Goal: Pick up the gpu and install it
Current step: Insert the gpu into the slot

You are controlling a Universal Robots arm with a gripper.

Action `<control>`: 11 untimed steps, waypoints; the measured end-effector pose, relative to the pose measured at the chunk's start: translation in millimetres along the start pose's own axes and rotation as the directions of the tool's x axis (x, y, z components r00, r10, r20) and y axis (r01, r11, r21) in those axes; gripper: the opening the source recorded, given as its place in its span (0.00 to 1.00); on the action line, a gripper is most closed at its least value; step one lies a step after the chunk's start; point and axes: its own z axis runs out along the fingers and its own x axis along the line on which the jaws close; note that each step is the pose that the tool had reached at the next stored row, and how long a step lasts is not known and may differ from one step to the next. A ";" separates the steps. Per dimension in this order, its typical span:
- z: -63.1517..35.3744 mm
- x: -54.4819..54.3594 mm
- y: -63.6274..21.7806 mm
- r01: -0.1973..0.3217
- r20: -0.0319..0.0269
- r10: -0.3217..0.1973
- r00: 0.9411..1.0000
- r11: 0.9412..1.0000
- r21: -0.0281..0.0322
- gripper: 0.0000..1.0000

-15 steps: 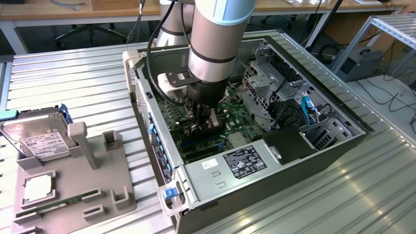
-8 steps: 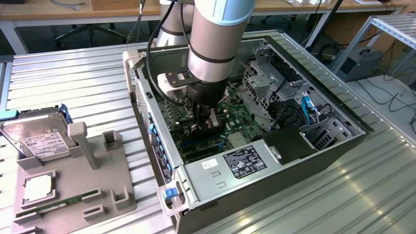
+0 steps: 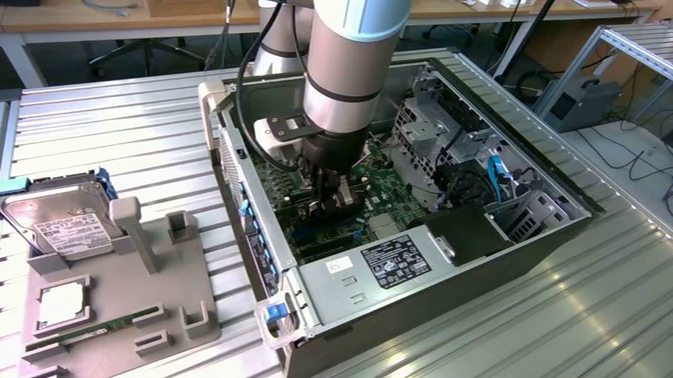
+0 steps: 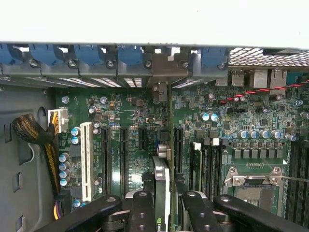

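Observation:
The gpu (image 4: 163, 186) shows edge-on in the wrist view, a thin dark card standing upright over the green motherboard (image 4: 135, 116) inside the open computer case (image 3: 547, 185). Its silver bracket end (image 4: 161, 89) reaches the row of rear slot openings. My gripper (image 4: 164, 212) is shut on the card, with one black finger (image 4: 140, 210) on each side. In the exterior view the gripper (image 3: 334, 203) hangs low inside the case, over the board's middle. Whether the card's edge sits in a slot I cannot tell.
A white slot (image 4: 87, 159) and black slots flank the card; the CPU socket (image 4: 253, 188) and a braided cable bundle (image 4: 34, 133) lie further off. The power supply (image 3: 384, 264) and drive cage (image 3: 431, 134) stand clear of the arm. A grey fixture (image 3: 158, 291) holds a hard drive (image 3: 63, 224) and a memory stick (image 3: 90, 331).

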 end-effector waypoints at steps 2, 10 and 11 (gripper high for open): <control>0.2 0.0 0.4 0.000 0.000 0.000 1.000 1.000 0.000 0.27; 0.6 0.2 1.7 0.000 -0.001 0.000 1.000 1.000 0.002 0.27; 0.7 0.2 1.7 0.000 0.000 0.000 1.000 1.000 0.002 0.27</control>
